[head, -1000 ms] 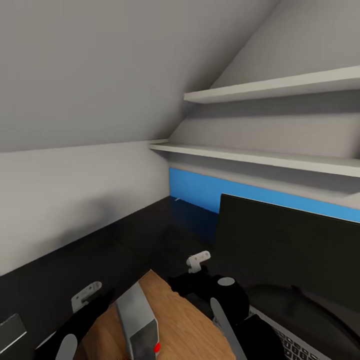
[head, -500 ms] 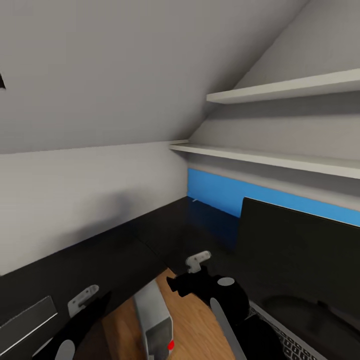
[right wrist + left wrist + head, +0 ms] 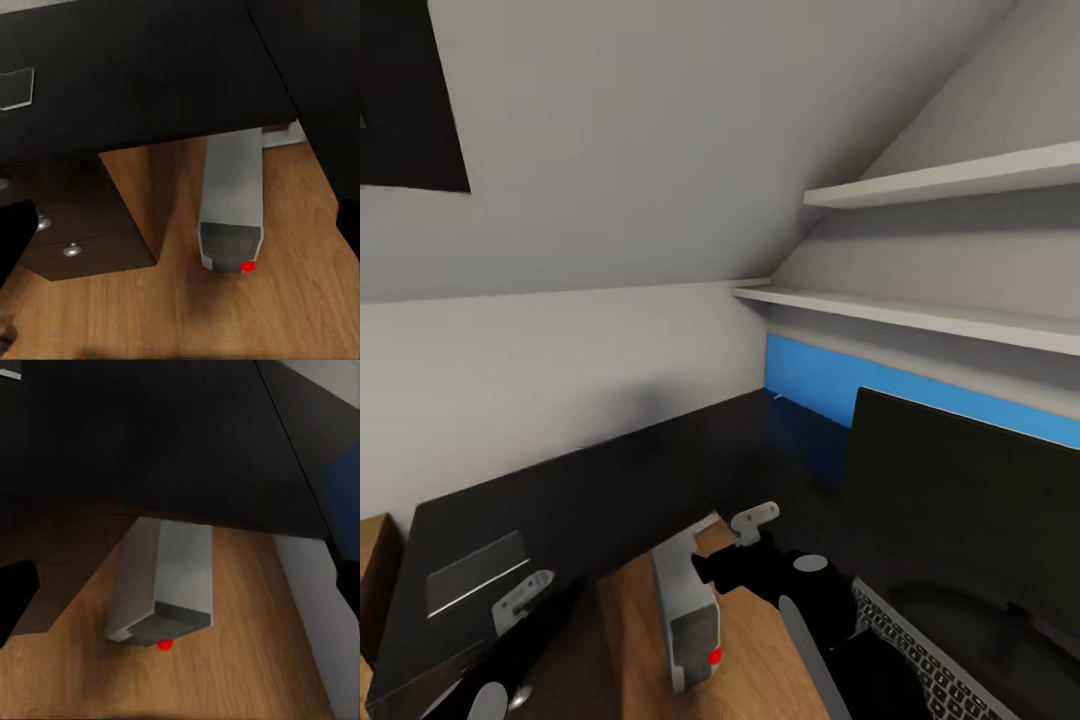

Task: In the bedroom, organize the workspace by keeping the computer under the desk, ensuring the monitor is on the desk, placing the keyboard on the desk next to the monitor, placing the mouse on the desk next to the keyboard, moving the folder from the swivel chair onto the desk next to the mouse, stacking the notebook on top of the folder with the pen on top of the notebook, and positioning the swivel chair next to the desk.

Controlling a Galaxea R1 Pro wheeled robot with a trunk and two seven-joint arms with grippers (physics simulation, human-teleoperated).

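Observation:
The glossy black desk [image 3: 610,480] runs in an L below the sloped ceiling, with its blue back panel [image 3: 810,380] on the right. The black monitor [image 3: 960,490] stands on it, and the keyboard [image 3: 930,660] lies in front of the monitor. The dark grey notebook [image 3: 475,570] lies flat near the desk's left end. The grey computer [image 3: 688,600] stands on the wood floor, its rear end under the desk edge and its dark front with the red dot [image 3: 246,265] sticking out. My left gripper [image 3: 525,597] and right gripper [image 3: 757,520] hover above the floor gap, both open and holding nothing.
White wall shelves [image 3: 920,185] hang above the monitor. A dark drawer unit with round knobs [image 3: 71,250] sits under the desk beside the computer. A light wood dresser corner [image 3: 375,570] shows at far left, and a dark window [image 3: 410,90] is in the ceiling.
The camera has turned left, so the whole picture has shifted right. The desk's left end, the notebook and the dark window have come into view. Both arms keep their places in the picture.

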